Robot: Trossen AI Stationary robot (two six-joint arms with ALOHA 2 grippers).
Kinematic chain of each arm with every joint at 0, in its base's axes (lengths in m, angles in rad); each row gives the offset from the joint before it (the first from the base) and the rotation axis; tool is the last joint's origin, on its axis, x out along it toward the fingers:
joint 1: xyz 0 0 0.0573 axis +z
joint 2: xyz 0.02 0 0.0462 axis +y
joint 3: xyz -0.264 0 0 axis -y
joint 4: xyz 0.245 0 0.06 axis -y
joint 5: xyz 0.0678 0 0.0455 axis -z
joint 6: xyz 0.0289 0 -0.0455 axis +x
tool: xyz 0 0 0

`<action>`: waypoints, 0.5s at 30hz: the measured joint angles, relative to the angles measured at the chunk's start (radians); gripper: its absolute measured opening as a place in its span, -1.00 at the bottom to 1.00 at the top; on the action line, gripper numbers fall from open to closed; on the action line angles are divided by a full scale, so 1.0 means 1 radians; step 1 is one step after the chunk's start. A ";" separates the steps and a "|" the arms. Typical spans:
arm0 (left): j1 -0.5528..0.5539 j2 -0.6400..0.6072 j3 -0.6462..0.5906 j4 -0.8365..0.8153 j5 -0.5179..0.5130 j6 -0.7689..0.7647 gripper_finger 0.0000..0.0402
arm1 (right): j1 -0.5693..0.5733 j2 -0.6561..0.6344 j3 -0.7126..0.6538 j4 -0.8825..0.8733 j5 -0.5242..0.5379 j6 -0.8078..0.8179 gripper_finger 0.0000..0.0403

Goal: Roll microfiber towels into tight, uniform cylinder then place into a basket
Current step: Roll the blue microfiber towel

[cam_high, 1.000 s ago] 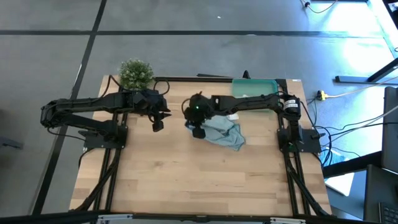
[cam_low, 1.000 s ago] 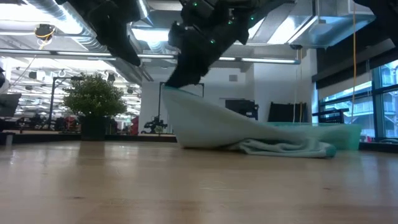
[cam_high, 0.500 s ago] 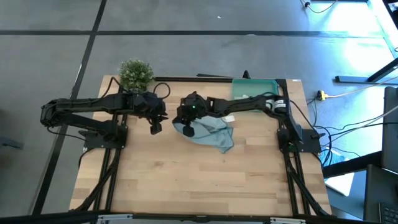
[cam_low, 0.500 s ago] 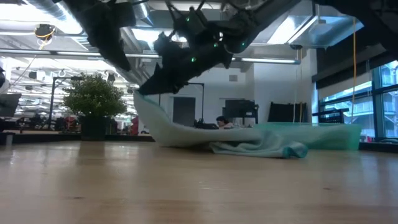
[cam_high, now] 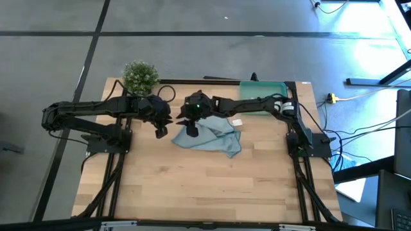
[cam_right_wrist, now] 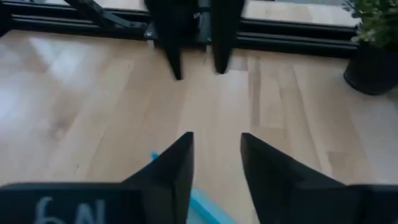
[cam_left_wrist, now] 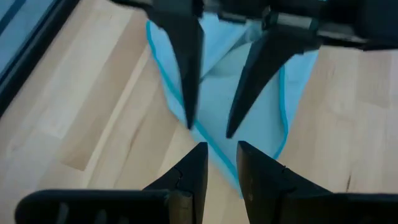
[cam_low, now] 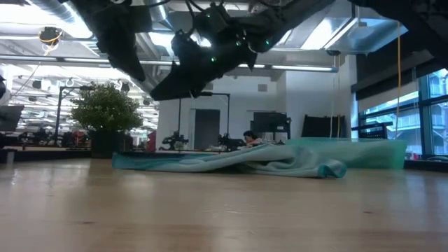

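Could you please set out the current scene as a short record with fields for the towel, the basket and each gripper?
towel: light blue microfiber towel, lying loosely spread and rumpled on the table, not rolled
basket: teal-green basket at the table's far edge, right side, behind the right arm
right gripper: right gripper open, above the towel's left part, holding nothing
left gripper: left gripper open, just left of the towel, facing the right gripper
other: potted plant at the far left corner
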 joint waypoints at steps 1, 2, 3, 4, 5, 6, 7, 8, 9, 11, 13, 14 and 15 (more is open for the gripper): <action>0.000 0.000 0.000 -0.005 0.000 -0.017 -0.60 | -0.004 0.000 0.027 -0.042 0.001 -0.001 -0.31; 0.000 0.000 0.000 -0.014 0.000 -0.041 -0.60 | -0.008 0.000 0.058 -0.088 0.004 -0.003 -0.27; 0.000 0.000 0.000 -0.025 0.000 -0.075 -0.60 | -0.013 0.000 0.092 -0.141 0.018 -0.004 -0.22; 0.000 0.000 0.000 -0.037 0.000 -0.119 -0.60 | -0.019 0.000 0.127 -0.197 0.036 -0.005 -0.19; 0.000 0.000 0.000 -0.052 0.000 -0.169 -0.60 | -0.026 -0.001 0.163 -0.259 0.057 -0.005 -0.15; 0.000 0.000 -0.002 -0.064 0.000 -0.223 -0.60 | -0.034 -0.001 0.202 -0.330 0.077 -0.003 -0.13; 0.000 0.000 -0.012 -0.063 0.001 -0.272 -0.60 | -0.042 -0.001 0.236 -0.394 0.093 -0.004 -0.11; -0.002 0.000 -0.026 -0.063 0.006 -0.319 -0.60 | -0.051 -0.001 0.270 -0.452 0.101 -0.005 -0.10; -0.007 0.000 -0.042 -0.065 0.016 -0.353 -0.60 | -0.059 -0.001 0.300 -0.495 0.102 -0.006 -0.09; -0.022 0.000 -0.082 -0.046 0.049 -0.389 -0.60 | -0.075 -0.001 0.350 -0.566 0.101 -0.007 -0.09; -0.046 0.002 -0.135 0.005 0.086 -0.393 -0.60 | -0.086 -0.002 0.381 -0.612 0.075 -0.006 -0.09; -0.058 0.007 -0.164 0.042 0.094 -0.393 -0.60 | -0.089 -0.002 0.390 -0.624 0.057 -0.003 -0.08; -0.069 0.009 -0.192 0.079 0.096 -0.394 -0.60 | -0.090 -0.002 0.397 -0.630 0.041 0.000 -0.08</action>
